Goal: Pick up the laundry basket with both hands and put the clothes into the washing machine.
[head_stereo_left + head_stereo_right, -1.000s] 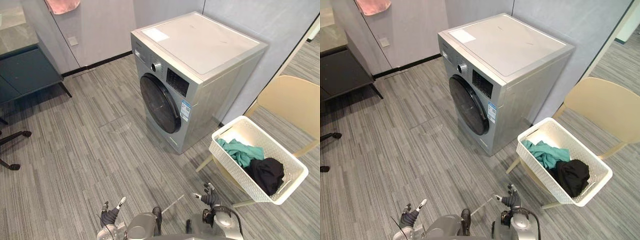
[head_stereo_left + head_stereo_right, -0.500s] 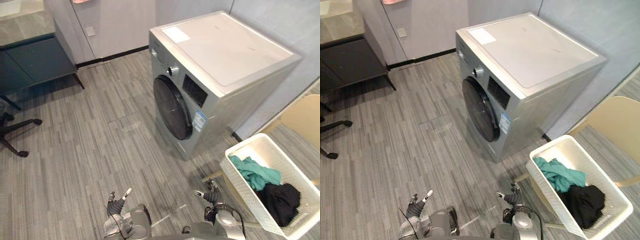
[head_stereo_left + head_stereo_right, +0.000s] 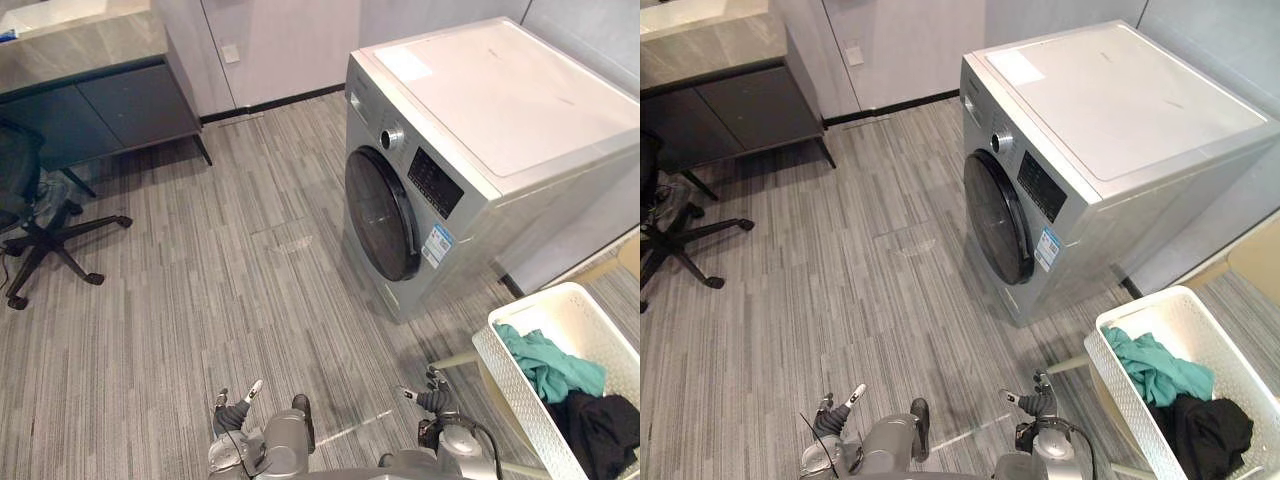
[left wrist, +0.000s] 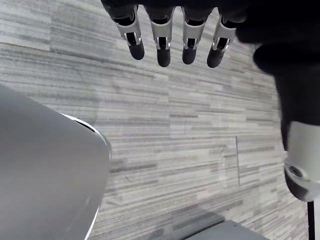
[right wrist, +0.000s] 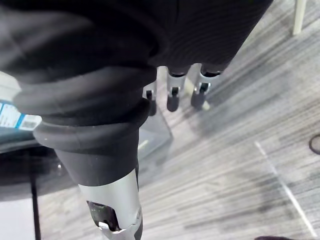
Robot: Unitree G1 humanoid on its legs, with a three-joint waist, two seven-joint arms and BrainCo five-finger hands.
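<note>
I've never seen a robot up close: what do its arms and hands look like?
Both arms are smooth silver-grey. The left hand and right hand each have slim silver fingers with dark rounded tips, and a dark ribbed cover over the wrist.

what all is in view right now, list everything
washing machine: one, silver, back right, round dark door shut
laundry basket: one, white mesh, right of the machine, on the chair
teal garment: one, in the basket, the end nearer the machine
black garment: one, in the basket, beside the teal one
chair: one, beige, far right, under the basket
office chair: one, black, far left on the floor
cabinet: one, dark with a pale stone top, back left
wall socket: one, white, low on the back wall
left hand: open, low at the bottom, empty
right hand: open, low near the basket, empty
</note>
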